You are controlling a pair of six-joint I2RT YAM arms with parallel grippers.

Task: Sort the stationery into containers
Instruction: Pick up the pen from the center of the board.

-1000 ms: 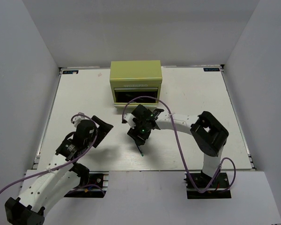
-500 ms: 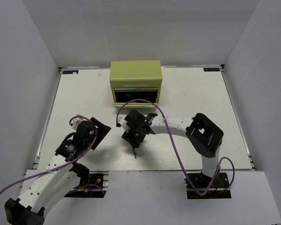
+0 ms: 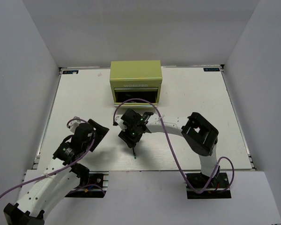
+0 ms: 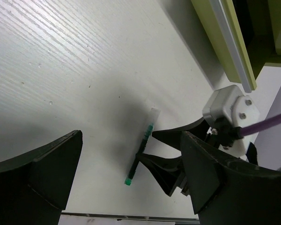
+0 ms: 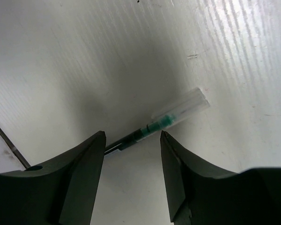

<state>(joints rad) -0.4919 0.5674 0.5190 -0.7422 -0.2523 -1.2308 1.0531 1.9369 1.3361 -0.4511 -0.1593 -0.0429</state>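
Since the earlier frame the right arm has swung toward the left and lower part of the overhead view, and the left arm has dropped back slightly toward the bottom left. We see the right claw [image 3: 133,143] low over the counter [image 3: 201,98], just below the centre of that view. Its fingers [image 5: 82,173] stand apart on either side of the teal-green pen [image 5: 171,118] without pinching it. The pen lies flat on the counter, its clear cap pointing to the upper right of the right wrist view and its dark end running between the fingertips. In the left wrist view the pen [image 4: 141,153] sits at lower centre beside the right claw [image 4: 146,146]. The left claw [image 4: 131,136] is spread wide and holds nothing. The yellow-green tool chest [image 3: 136,74] stands at top centre of the overhead view, well apart from the pen.
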